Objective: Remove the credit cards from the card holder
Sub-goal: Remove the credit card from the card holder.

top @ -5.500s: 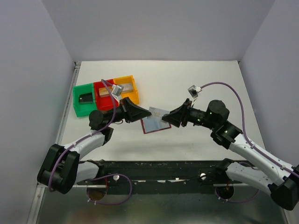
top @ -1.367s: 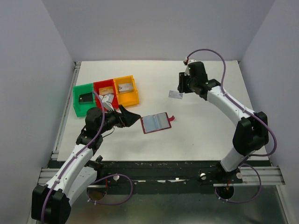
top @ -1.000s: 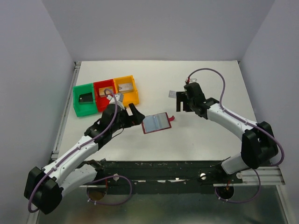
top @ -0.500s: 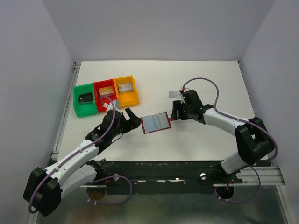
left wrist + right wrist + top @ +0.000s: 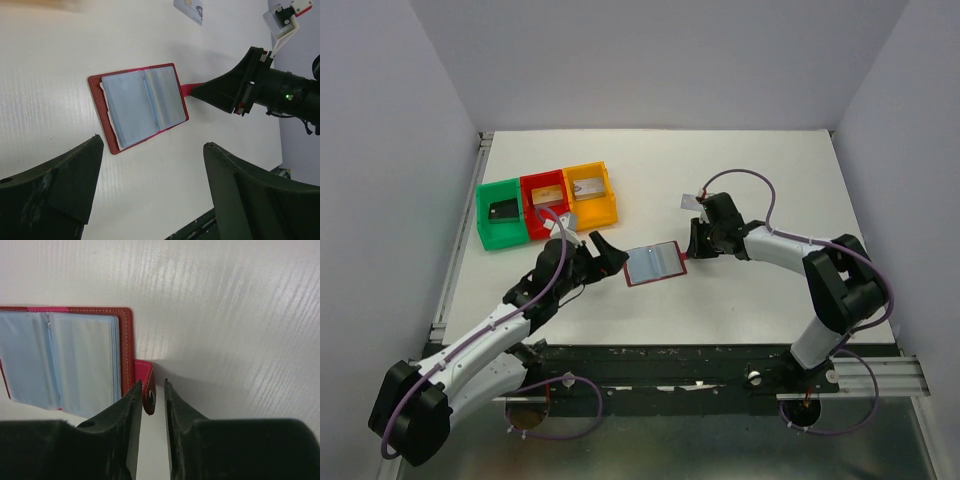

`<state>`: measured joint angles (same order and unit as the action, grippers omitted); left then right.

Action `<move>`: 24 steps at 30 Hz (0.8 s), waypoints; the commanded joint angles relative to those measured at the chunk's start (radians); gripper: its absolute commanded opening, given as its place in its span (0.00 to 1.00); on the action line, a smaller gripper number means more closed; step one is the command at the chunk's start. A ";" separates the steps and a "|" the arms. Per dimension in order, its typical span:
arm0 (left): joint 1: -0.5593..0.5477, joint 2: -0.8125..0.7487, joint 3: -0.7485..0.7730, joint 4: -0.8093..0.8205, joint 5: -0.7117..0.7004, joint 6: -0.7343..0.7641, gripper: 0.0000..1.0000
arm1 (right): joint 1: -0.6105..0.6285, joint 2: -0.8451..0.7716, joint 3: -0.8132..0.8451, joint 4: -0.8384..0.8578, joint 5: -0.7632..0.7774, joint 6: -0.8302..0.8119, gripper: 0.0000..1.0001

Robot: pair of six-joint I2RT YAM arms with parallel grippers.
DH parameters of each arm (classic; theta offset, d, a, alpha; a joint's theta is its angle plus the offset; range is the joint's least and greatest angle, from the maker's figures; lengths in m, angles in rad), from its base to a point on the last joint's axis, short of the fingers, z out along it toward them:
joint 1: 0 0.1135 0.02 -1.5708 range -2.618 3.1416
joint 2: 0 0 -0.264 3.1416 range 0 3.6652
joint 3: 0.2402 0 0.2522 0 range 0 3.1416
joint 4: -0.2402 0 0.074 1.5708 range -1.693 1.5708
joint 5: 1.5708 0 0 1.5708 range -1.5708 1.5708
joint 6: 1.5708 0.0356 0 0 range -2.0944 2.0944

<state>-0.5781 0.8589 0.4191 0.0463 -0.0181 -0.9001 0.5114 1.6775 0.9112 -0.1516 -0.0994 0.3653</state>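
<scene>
Right gripper (image 5: 153, 390) astride the snap tab (image 5: 145, 374), left gripper (image 5: 152, 145) gaping at the open card holder (image 5: 653, 264)

The right gripper's jaws are narrowly parted with the red tab between them, a thin gap on one side, not clamped. The left gripper is spread wide and holds nothing, just off the holder's left edge. The card holder lies flat at mid-frame of the top view, blue sleeves up. A pale card (image 5: 690, 202) rests on the table (image 5: 770, 170) just above the right gripper, and a row of bins (image 5: 542, 205) sits at upper left
</scene>
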 commanded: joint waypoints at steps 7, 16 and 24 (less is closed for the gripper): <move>-0.002 0.120 0.081 0.029 0.151 0.105 0.86 | 0.006 0.022 0.035 0.024 -0.037 -0.037 0.08; -0.035 0.175 0.145 -0.069 0.155 0.202 0.73 | 0.076 -0.058 -0.026 0.015 -0.056 -0.107 0.00; -0.111 0.117 0.112 -0.109 0.104 0.236 0.70 | 0.134 -0.196 -0.182 0.024 -0.089 -0.077 0.00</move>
<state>-0.6586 1.0264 0.5438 -0.0174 0.1158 -0.7055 0.6369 1.5597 0.8112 -0.1375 -0.1524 0.2863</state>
